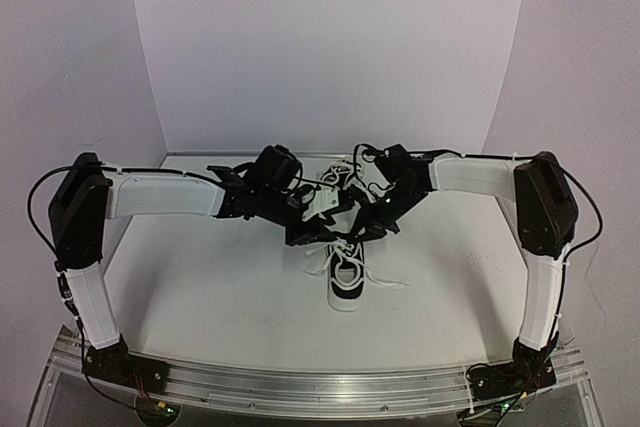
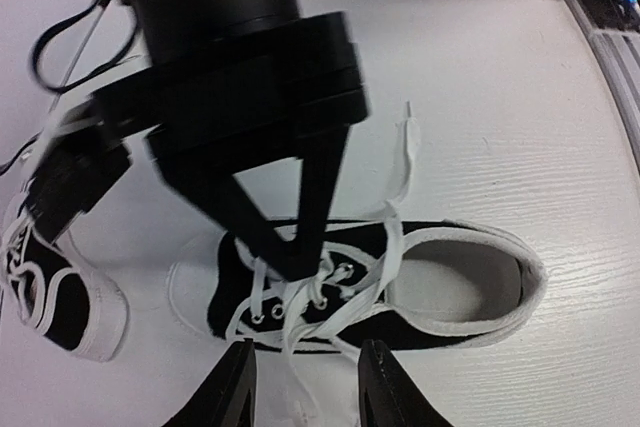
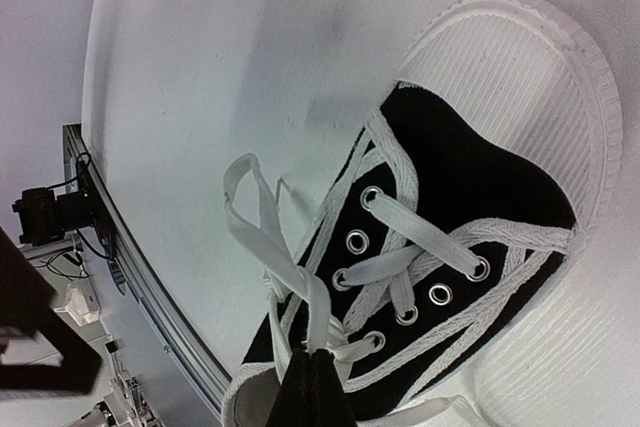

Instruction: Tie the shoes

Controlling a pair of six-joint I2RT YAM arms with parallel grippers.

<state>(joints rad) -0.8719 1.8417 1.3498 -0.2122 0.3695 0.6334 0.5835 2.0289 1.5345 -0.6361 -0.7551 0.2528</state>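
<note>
One black shoe (image 2: pixel 450 322) with a white sole lies on the table, seen also from above as the near shoe (image 1: pixel 347 287). My right gripper (image 3: pixel 320 359) is shut on a white lace (image 3: pixel 300 277) just above the shoe's top eyelets, and a loop of lace stands up from the pinch. In the left wrist view its fingers (image 2: pixel 290 252) meet in a point on the laces. My left gripper (image 2: pixel 308 349) hovers open just beside this shoe, with a loose lace strand trailing on the table between its fingers. The second shoe (image 2: pixel 55 297) lies apart toward the back, partly hidden behind the arms.
Both arms meet over the middle of the white table (image 1: pixel 200 277). The second shoe (image 1: pixel 335 187) sits behind the grippers toward the back wall. A metal rail (image 1: pixel 320 382) runs along the near edge. Loose lace ends (image 1: pixel 390 284) spread beside the near shoe.
</note>
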